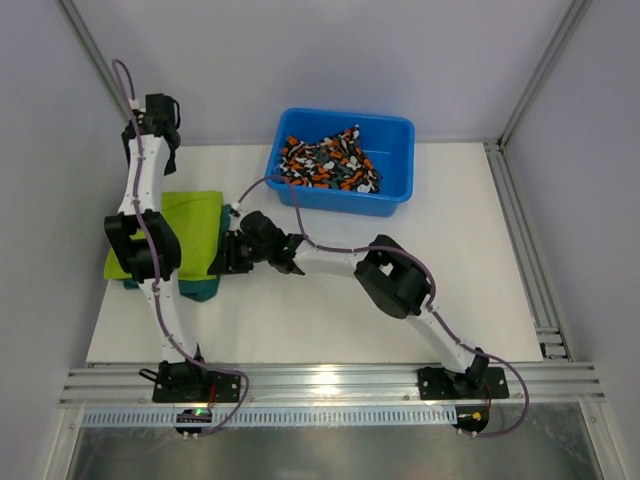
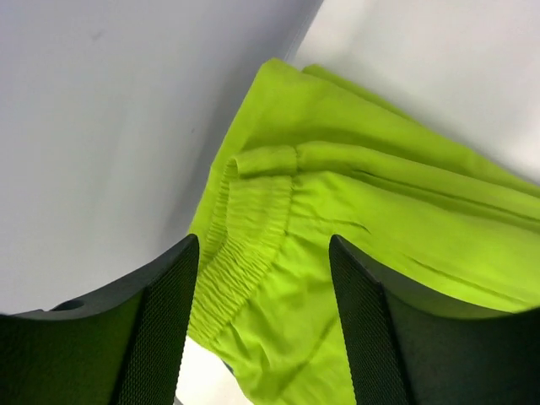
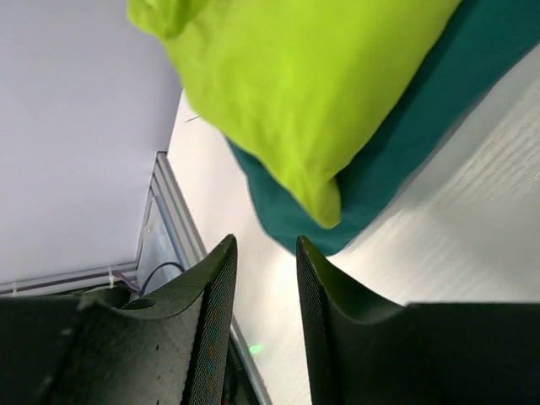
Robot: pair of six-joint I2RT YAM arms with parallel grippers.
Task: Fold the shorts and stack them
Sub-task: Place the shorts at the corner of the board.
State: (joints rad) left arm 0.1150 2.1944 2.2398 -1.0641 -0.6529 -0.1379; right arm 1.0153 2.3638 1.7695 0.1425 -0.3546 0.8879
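The lime yellow-green shorts (image 1: 190,225) lie folded at the table's left, on top of the dark teal-green shorts (image 1: 205,290), whose edge shows beneath. The camouflage shorts (image 1: 330,165) lie bunched in the blue tub. My left gripper (image 1: 168,150) hovers over the far end of the lime shorts (image 2: 337,211); it (image 2: 261,245) is open above the elastic waistband, holding nothing. My right gripper (image 1: 222,255) is at the stack's right edge. It (image 3: 265,245) is open and empty, just clear of the lime corner (image 3: 295,84) and the teal shorts (image 3: 405,152).
The blue tub (image 1: 390,205) stands at the back centre. Grey walls close in the left, back and right sides. An aluminium rail (image 1: 330,385) runs along the near edge, with both arm bases on it.
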